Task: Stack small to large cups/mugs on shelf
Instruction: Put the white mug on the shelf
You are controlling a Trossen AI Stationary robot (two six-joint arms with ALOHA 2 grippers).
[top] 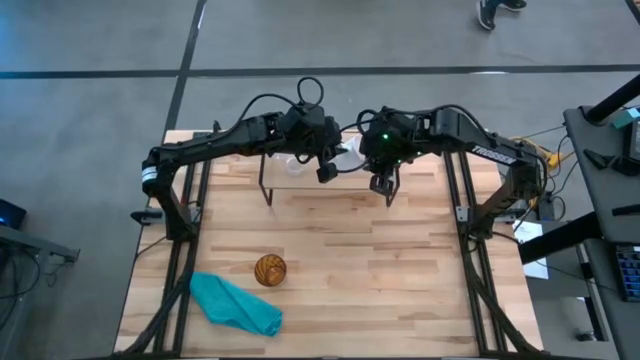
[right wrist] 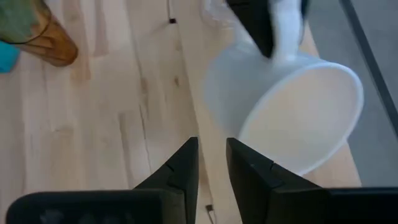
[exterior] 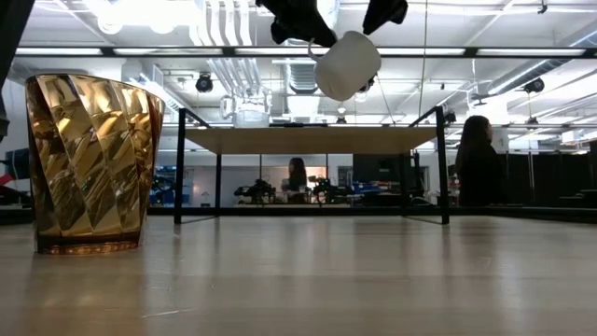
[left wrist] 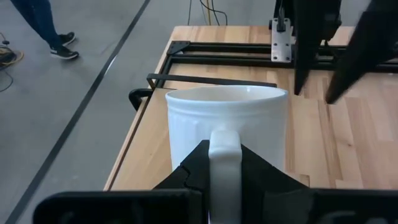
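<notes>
Bright, even overhead light. In the low view, ceiling lamps (exterior: 140,11) glare white and the amber cup (exterior: 91,163) glints. The right wrist view shows the white mug (right wrist: 292,112) blurred. Shadows on the table (top: 400,250) are faint.

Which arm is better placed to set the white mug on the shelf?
Left. Its hand is shut on the white mug above the shelf; the right hand holds nothing.

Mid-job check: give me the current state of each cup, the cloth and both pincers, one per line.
White mug: held by its handle, in the air above the shelf.
Amber cup: upright on the table, apart from the shelf.
Teal cloth: crumpled beside the amber cup.
Left pincer: shut on the mug's handle.
Right pincer: narrowly open, empty.
</notes>
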